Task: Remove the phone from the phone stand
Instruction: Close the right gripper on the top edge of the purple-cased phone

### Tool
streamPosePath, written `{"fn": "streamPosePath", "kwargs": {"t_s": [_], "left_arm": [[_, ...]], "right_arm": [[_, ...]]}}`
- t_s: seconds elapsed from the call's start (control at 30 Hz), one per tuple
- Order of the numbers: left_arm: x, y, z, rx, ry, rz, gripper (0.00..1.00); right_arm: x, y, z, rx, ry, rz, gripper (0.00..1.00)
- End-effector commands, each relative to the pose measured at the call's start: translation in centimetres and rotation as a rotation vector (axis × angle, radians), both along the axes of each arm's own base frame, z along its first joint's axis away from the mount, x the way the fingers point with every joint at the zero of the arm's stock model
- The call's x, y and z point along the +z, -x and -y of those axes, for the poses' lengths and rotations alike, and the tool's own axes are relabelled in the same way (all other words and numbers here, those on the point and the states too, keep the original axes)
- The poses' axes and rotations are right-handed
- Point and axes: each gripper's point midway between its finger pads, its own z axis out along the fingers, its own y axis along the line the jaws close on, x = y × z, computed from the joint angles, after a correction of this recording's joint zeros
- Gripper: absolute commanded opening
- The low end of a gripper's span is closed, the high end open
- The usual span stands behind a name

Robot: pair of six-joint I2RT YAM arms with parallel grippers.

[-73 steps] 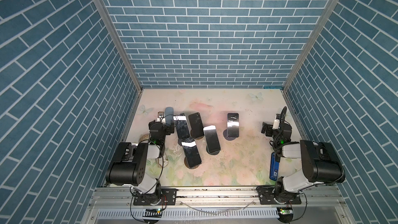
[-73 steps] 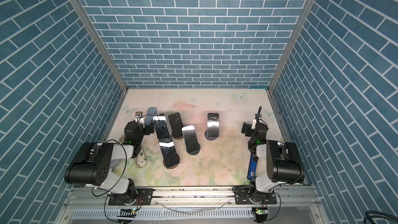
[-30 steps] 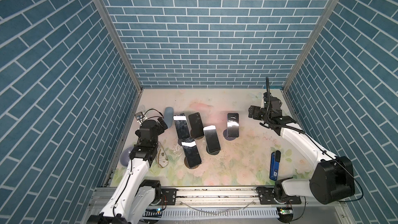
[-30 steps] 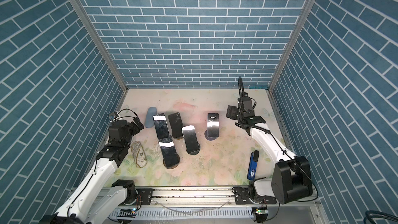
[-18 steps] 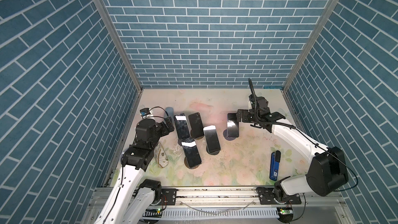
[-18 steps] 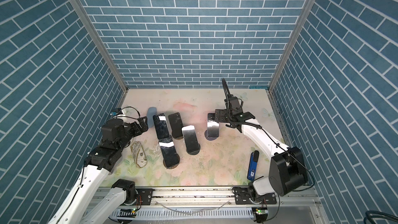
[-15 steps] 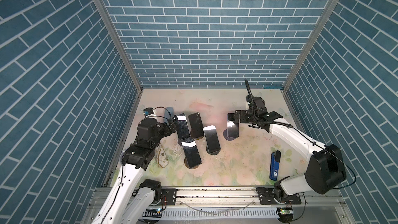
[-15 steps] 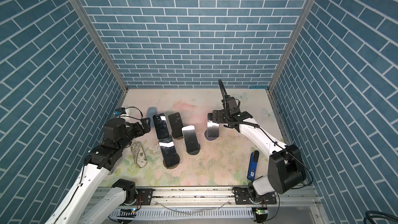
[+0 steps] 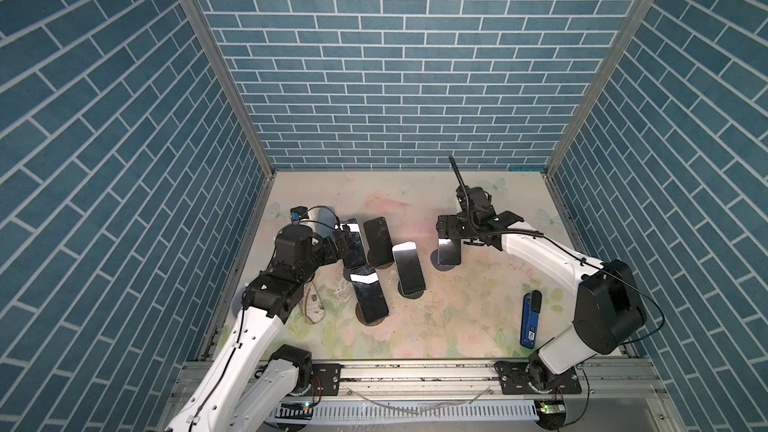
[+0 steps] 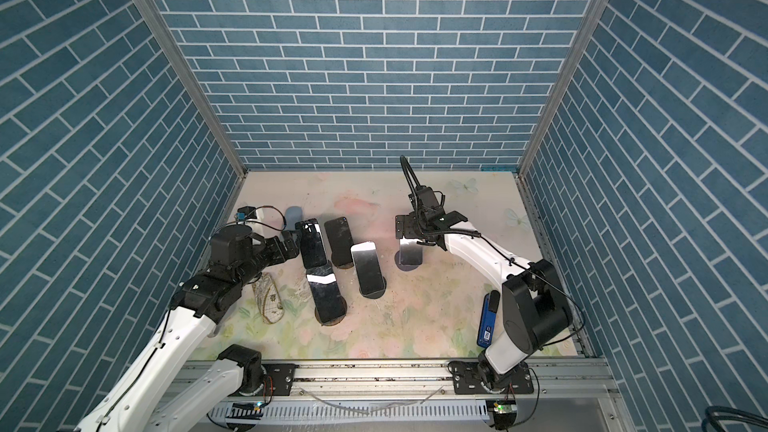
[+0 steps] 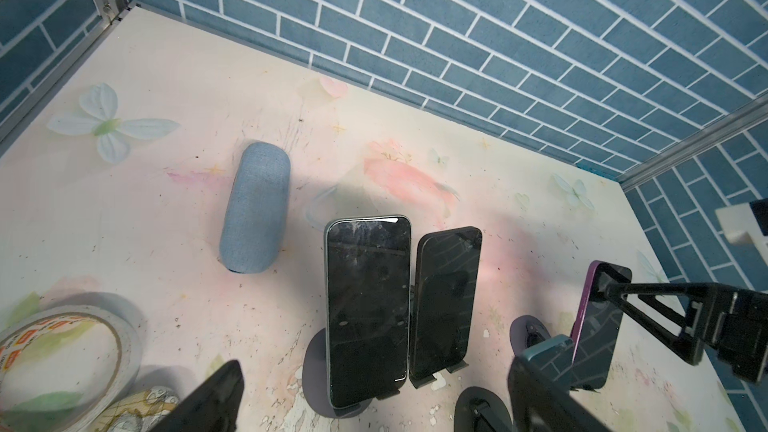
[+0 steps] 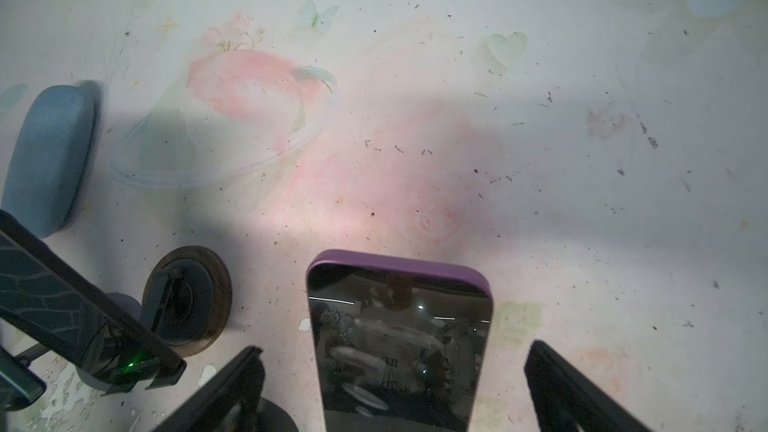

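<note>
Phones propped on round stands, bunched in the middle of the table (image 9: 457, 317). On the left: left arm (image 9: 249, 326) up from the front rail (image 9: 415, 371), bent at the elbow, high, pointing at the dusty phone (image 11: 365, 317). Left gripper (image 9: 340, 243) spread wide. Holds nothing. On the right: right arm (image 9: 536, 249) stretched long, wrist tipped down. Right gripper (image 9: 449, 238) spread wide over the purple phone (image 12: 399, 347), one finger (image 12: 245, 371) each side, gaps showing. Grips nothing. Purple phone up on its phone stand (image 9: 442, 266).

Four standing phones (image 9: 379, 243) packed close together, purple phone (image 12: 399, 342) apart, bare table (image 9: 469, 309) around it
</note>
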Motion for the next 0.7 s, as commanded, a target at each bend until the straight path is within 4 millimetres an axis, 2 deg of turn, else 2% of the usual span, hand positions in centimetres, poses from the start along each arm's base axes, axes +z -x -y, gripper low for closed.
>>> {"fn": "streamPosePath", "kwargs": {"t_s": [0.0, 0.2, 0.67], "left_arm": [[0.4, 0.0, 0.6, -0.026, -0.019, 0.005, 1.0], [0.2, -0.3, 1.2, -0.044, -0.026, 0.002, 1.0], [-0.6, -0.6, 1.2, -0.041, -0.033, -0.007, 1.0]], "right_arm": [[0.8, -1.0, -0.3, -0.057, 0.021, 0.02, 0.99], [-0.4, -1.3, -0.2, -0.095, 0.086, 0.024, 0.97], [-2.4, -1.2, -0.5, -0.135, 0.133, -0.003, 0.81]]}}
